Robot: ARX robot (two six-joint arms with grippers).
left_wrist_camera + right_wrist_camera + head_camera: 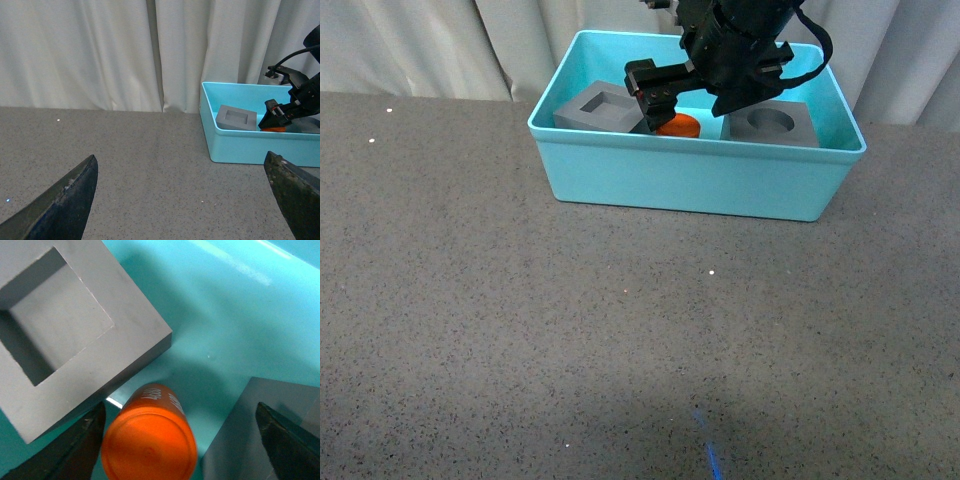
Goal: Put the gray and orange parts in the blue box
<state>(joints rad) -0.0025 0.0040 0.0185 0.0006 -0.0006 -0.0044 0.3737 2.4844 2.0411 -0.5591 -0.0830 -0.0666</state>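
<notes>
- Three parts sit inside the turquoise bin (690, 185): the gray cube with a square recess (597, 108) toward the left, the gray cube with a round recess (772, 124) toward the right, and the orange cylinder (677, 125) between them.
- Right gripper (655, 105) hangs over the cylinder, jaws spread wide on either side of it, holding nothing.
- Left gripper (182, 200) is well apart from the bin, also wide and empty.
- Orange cylinder looks rigid, light and smooth, likely slippery; the curved sides are the place to grip.
- Its long axis appears tilted, one flat end up toward the wrist camera, the "4680" print (159, 396) running along its side.
</notes>
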